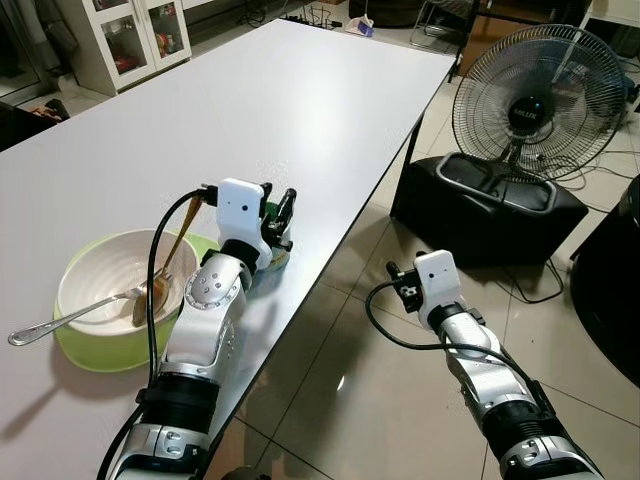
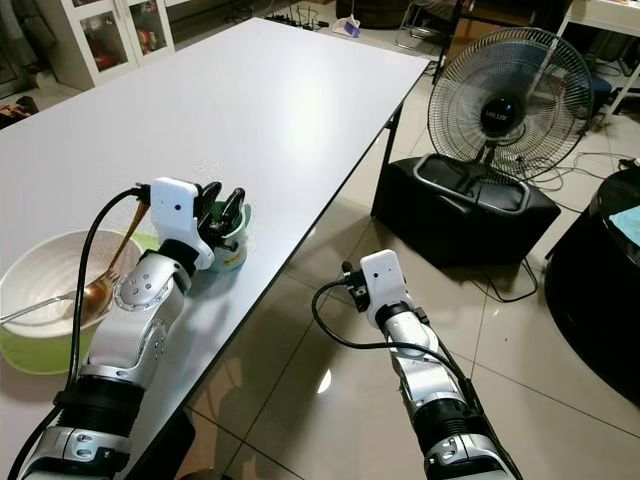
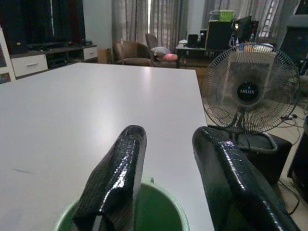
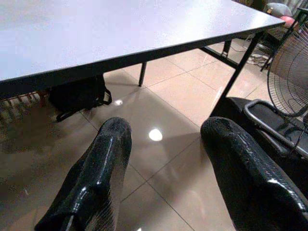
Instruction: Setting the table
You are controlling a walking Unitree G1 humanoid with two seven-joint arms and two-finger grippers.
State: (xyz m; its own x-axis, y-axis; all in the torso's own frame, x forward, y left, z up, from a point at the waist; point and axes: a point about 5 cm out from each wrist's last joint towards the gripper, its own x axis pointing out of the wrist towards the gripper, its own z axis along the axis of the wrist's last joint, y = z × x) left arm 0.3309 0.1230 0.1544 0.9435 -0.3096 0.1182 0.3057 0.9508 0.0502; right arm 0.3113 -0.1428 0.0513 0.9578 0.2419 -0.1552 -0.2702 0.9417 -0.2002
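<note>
The left gripper (image 2: 222, 212) is being held over a small round green cup (image 2: 232, 247) near the table (image 1: 300, 110) edge, its glossy black fingers (image 3: 118, 178) apart, one finger dipping inside the cup's rim and the other sitting outside it; whether the rim is being pinched cannot be told. The cup (image 3: 159, 211) is showing as a smooth green circular opening directly beneath the fingertips. Behind the left wrist, a wide cream bowl (image 1: 115, 275) with a glazed look is resting on a lime-green round plate (image 1: 95, 350), close to the arm's silver forearm. Inside the bowl a shiny metal spoon (image 1: 70, 315) is lying with its long handle jutting past the rim away from the gripper, and a bronze-coloured spoon (image 1: 175, 250) is leaning against the bowl's side nearest the wrist. The table surface is being seen as flat, matte, pale grey, with a thin dark edge. The right gripper (image 4: 163, 163) is being held off the table, over glossy beige floor tiles (image 4: 168, 106), its thick rounded black fingers spread wide with nothing between them. Beyond the right gripper, a round wire-caged fan (image 1: 540, 100) is standing on a black padded case (image 1: 485, 205).
</note>
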